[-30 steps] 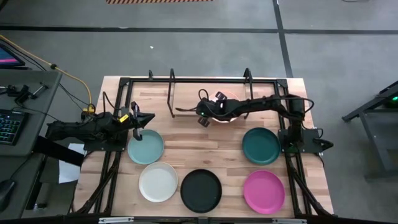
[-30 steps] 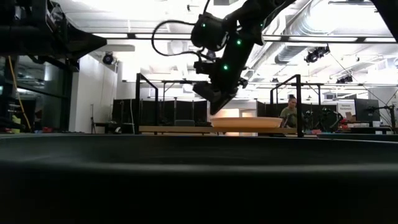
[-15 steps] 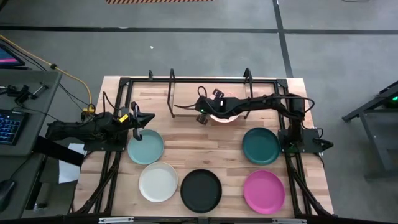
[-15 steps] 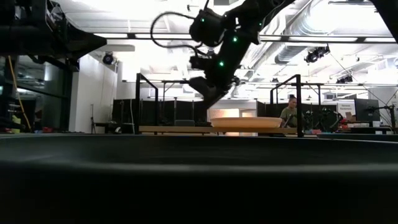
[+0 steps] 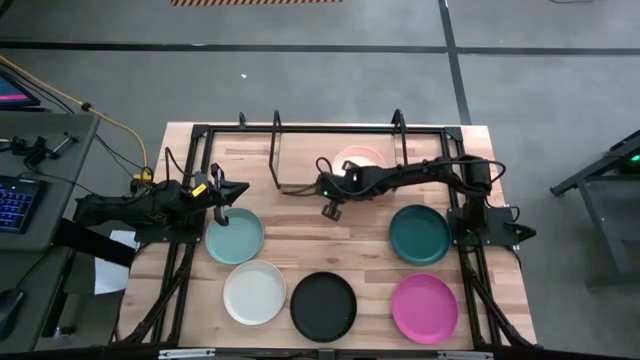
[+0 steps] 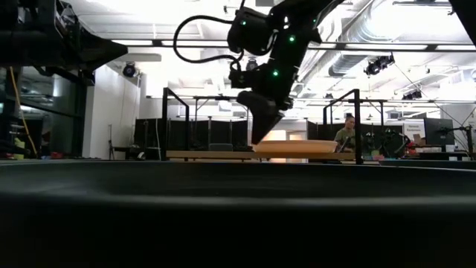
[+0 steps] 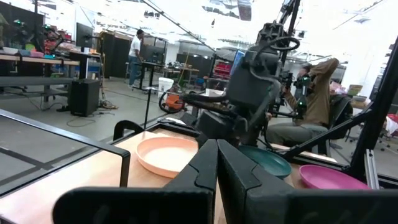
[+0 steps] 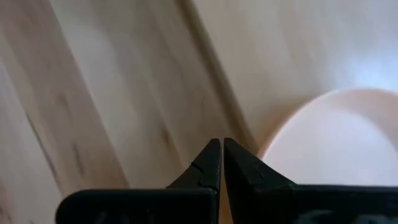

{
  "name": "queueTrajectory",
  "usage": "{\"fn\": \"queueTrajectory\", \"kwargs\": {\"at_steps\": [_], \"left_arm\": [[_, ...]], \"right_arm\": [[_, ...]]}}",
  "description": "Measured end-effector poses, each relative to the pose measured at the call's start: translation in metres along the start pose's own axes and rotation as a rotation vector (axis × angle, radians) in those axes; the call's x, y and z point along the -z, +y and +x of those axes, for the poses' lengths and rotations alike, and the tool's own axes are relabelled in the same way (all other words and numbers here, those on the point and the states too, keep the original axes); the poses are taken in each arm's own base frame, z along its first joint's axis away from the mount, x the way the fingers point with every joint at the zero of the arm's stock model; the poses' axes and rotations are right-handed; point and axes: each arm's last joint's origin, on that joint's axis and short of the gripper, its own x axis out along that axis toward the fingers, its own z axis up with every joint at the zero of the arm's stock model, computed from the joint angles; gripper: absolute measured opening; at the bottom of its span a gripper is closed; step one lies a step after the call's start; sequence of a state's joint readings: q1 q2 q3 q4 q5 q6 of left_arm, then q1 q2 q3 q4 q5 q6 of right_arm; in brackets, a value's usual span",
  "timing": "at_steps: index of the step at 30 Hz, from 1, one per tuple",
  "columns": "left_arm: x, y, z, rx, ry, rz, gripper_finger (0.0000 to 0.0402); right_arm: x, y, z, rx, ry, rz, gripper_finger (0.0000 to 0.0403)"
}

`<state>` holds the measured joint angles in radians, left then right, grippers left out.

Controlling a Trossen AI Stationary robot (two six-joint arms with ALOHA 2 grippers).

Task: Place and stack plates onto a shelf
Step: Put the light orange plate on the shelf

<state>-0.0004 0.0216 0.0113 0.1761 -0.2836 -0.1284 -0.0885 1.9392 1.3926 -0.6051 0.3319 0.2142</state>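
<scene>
Left gripper [image 5: 228, 192]: at the table's left edge, fingers pressed together, empty, poised beside the round light teal plastic plate [image 5: 235, 236].
White round plastic plate [image 5: 254, 292]: front row, just ahead of the light teal one.
Black round plastic plate [image 5: 323, 305]: front centre.
Shelf of light wood with thin black wire uprights [image 5: 300, 160]: at the table's back.
Right gripper [image 5: 327, 208]: fingers closed, empty, pointing down just off the pale pink plate's rim.
Pale pink round plastic plate [image 5: 362, 159]: lying flat on the shelf board.
Dark teal round plastic plate [image 5: 420, 234]: on the right.
Magenta round plastic plate [image 5: 424, 307]: front right.
</scene>
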Motion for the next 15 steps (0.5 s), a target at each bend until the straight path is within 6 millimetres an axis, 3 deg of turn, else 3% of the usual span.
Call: {"fn": "queueTrajectory", "kwargs": {"at_steps": [15], "left_arm": [[0.0,0.0,0.0,0.0,0.0,0.0,0.0001]], "right_arm": [[0.01,-0.02,0.003,0.163,0.105,0.054,0.0]]}}
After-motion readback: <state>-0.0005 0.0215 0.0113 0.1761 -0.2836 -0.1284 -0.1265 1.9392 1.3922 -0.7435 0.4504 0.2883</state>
